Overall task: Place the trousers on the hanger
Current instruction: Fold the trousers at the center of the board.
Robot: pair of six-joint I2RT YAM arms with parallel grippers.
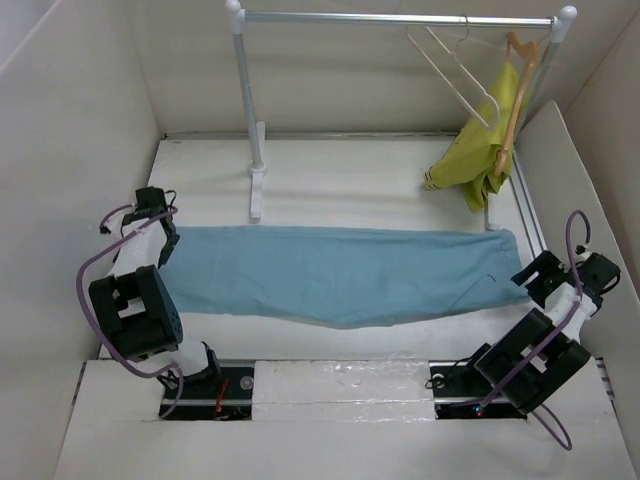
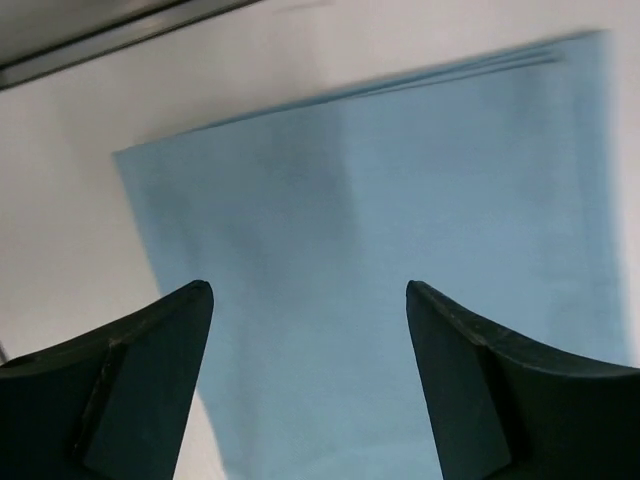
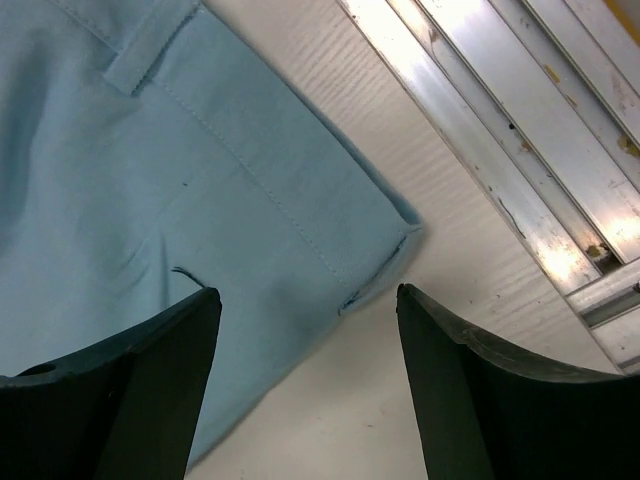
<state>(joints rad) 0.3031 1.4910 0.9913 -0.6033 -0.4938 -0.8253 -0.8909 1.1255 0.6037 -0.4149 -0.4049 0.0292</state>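
Trousers: the light blue trousers [image 1: 340, 275] lie flat on the white tabletop [image 1: 350, 165], stretched crosswise from the left arm's side to the right arm's side, with the near edge sagging a little toward the arms.
Waist end: in the right wrist view a stitched waistband corner and a belt loop show, and that corner lies on the tabletop beside metal rails.
Leg end: in the left wrist view the cloth's edge runs slanted across the white surface; the view is a little blurred.
Hanger: the thin cream-white hanger [image 1: 455, 75] hangs by its hook from the rail [image 1: 400, 17] at the back right, well apart from the trousers.
Neighbour: just beside it, a tan wooden hanger [image 1: 515, 90] carries a yellow-green garment [image 1: 480, 150].
Left end effector [image 1: 168, 245]: at the trousers' left end, with its fingers [image 2: 150, 380] spread wide above the cloth and nothing gripped between them.
Right end effector [image 1: 530, 275]: at the trousers' right end, with its fingers [image 3: 150, 390] spread wide over the waistband corner, holding nothing.
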